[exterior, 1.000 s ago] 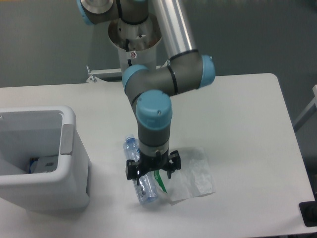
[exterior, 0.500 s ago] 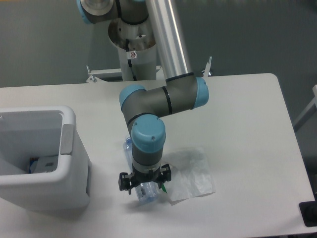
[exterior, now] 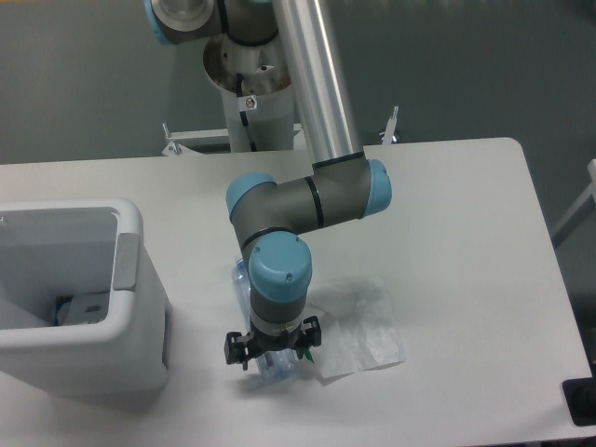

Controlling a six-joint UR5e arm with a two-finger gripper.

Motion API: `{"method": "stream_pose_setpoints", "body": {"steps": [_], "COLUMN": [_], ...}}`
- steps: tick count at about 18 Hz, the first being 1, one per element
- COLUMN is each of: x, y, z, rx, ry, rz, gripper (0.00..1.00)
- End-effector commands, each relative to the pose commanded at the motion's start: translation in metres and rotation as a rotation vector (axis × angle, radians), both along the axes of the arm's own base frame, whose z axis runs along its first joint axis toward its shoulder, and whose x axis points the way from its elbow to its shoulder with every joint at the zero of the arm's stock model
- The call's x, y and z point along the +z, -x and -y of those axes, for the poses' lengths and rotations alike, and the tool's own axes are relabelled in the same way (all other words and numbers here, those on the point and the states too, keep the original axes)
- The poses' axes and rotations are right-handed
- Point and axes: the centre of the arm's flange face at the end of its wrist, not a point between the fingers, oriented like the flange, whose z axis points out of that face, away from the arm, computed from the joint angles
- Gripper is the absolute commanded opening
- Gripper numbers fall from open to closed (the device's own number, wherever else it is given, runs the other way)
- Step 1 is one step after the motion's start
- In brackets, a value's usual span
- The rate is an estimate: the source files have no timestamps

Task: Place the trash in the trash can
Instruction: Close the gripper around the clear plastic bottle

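We are seeing the crushed clear plastic bottle [exterior: 264, 366] lying on the white surface [exterior: 456, 233], its bluish cap end poking out behind the arm's wrist and its lower end showing beneath the hand [exterior: 273, 352]. The hand is sitting low over the bottle's lower end with its black fingers [exterior: 233, 347] straddling it on either side; we cannot tell whether they are actually pressing on it. Just to the right, the crumpled translucent wrapper [exterior: 365, 331] is lying flat, its green strip [exterior: 305, 354] peeking out beside the hand. The white trash can [exterior: 130, 307] is standing at the left edge of the surface, near the bottle but apart from it, with something small lying inside.
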Motion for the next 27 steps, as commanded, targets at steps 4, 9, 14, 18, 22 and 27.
{"method": "stream_pose_setpoints", "body": {"steps": [4, 9, 14, 18, 22, 27], "x": [-0.002, -0.010, -0.009, -0.008, -0.007, 0.001], "y": [0.000, 0.003, 0.003, 0.004, 0.004, 0.003], "z": [0.000, -0.004, -0.004, -0.004, -0.004, -0.004], "rx": [-0.002, -0.001, -0.006, -0.006, -0.009, -0.012], "ry": [0.002, 0.008, 0.008, 0.006, 0.004, -0.005], "rz": [0.002, 0.005, 0.002, -0.001, -0.004, -0.010], "gripper": [1.00, 0.92, 0.70, 0.63, 0.59, 0.59]}}
